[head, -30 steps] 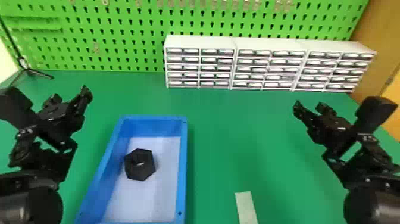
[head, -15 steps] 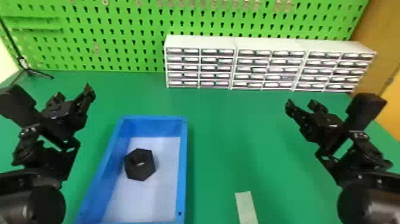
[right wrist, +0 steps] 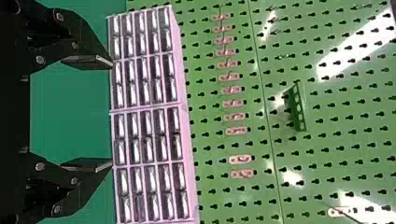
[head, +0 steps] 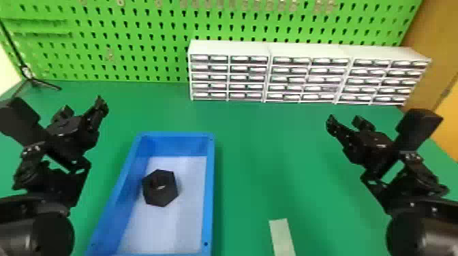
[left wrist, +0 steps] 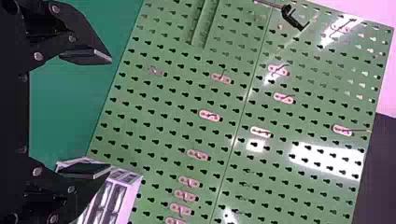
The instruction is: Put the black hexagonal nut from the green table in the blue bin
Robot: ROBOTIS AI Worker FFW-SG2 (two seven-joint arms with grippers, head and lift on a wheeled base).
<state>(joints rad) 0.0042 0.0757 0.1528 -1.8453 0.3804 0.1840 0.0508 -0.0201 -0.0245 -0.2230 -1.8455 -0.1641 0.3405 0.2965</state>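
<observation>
In the head view, the bottom edge cropped the near end of the bin (head: 208, 204) and the pale strip (head: 282, 235). The top edge cut off the far pegboard (head: 136, 44); the left edge cut off part of the stand (head: 30, 76). Contents of the drawers (head: 245, 77) were too blurred to identify. The nut (head: 167, 195) hid the bin floor beneath it.

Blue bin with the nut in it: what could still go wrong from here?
Little, since the black hexagonal nut is already inside the blue bin. If the left gripper, off the bin's left side, swung inward low, it might bump the rim. A jolt could then slide the nut, which nothing holds, toward the nearby left wall.
</observation>
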